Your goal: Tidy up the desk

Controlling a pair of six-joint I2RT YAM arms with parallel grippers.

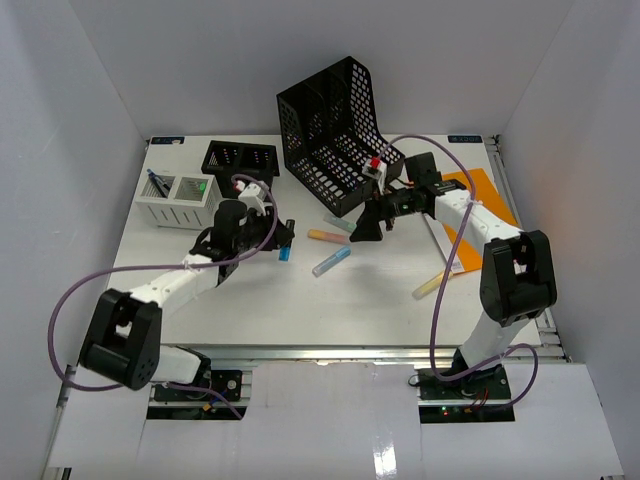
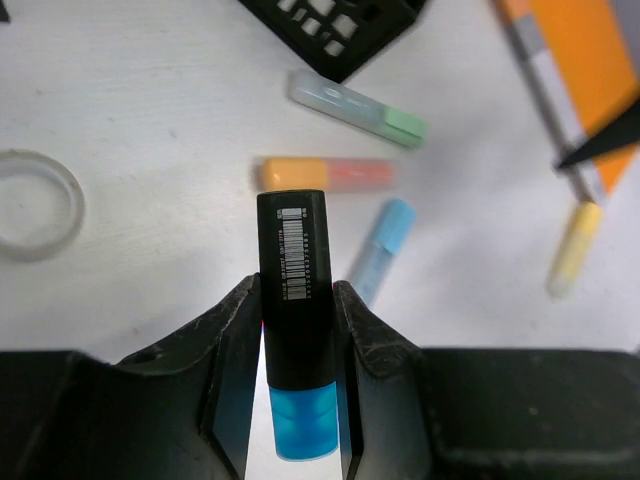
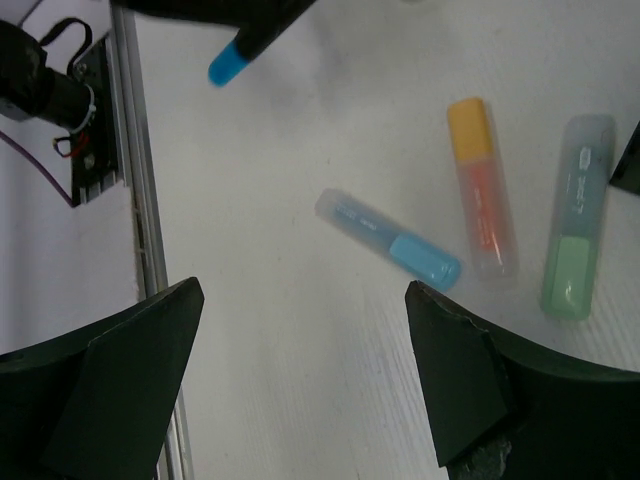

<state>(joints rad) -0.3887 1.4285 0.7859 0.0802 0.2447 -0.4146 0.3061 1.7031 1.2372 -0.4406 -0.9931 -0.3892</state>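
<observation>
The white desk (image 1: 330,310) carries loose highlighters. My left gripper (image 1: 280,245) is shut on a black highlighter with a blue cap (image 2: 295,280), held a little above the desk left of centre. Its blue cap also shows in the right wrist view (image 3: 228,65). My right gripper (image 1: 368,228) is open and empty, hovering above bare desk (image 3: 300,180) beside a light blue highlighter (image 3: 388,240). An orange highlighter (image 3: 482,200) and a green highlighter (image 3: 575,215) lie just past it. A yellow highlighter (image 1: 432,285) lies at the front right.
A black file holder (image 1: 335,130) stands tilted at the back centre. A black mesh tray (image 1: 240,158) and a white organizer (image 1: 180,200) with pens stand at the back left. An orange notebook (image 1: 480,205) lies at right. A clear tape ring (image 2: 35,203) lies at left.
</observation>
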